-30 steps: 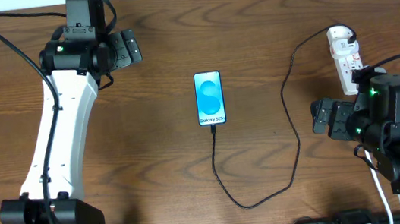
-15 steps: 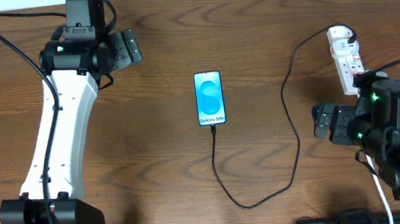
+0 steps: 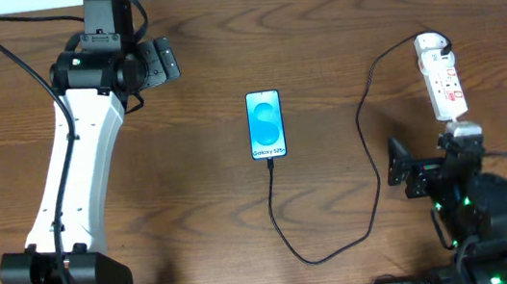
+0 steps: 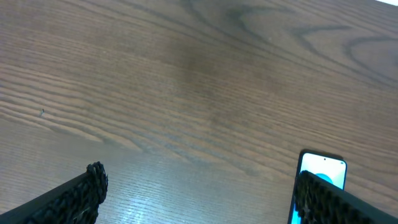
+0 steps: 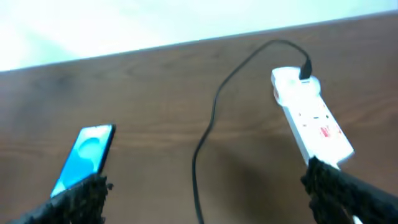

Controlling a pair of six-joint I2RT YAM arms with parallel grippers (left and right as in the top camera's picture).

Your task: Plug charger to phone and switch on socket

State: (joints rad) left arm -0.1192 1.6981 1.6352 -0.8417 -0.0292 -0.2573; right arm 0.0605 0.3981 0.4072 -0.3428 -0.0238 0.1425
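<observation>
The charger (image 3: 369,152) runs from a black plug (image 3: 442,41) seated in the far end of the socket strip (image 3: 441,75), loops across the counter (image 3: 195,217) and meets the near edge of the phone (image 3: 266,124). The phone lies flat at centre with its screen lit. The tip appears seated, so the switch looks like what remains. The right hand (image 3: 402,170), fingers apart, sits near the strip's near end without touching it. A good press would likely bring the fingers together into one blunt tip and come straight down on a red switch (image 5: 324,132). It should avoid any sideways push, since the light strip may slide and tug the cable. The left hand (image 3: 164,61), also spread and empty, hovers far left. No containers are in view
</observation>
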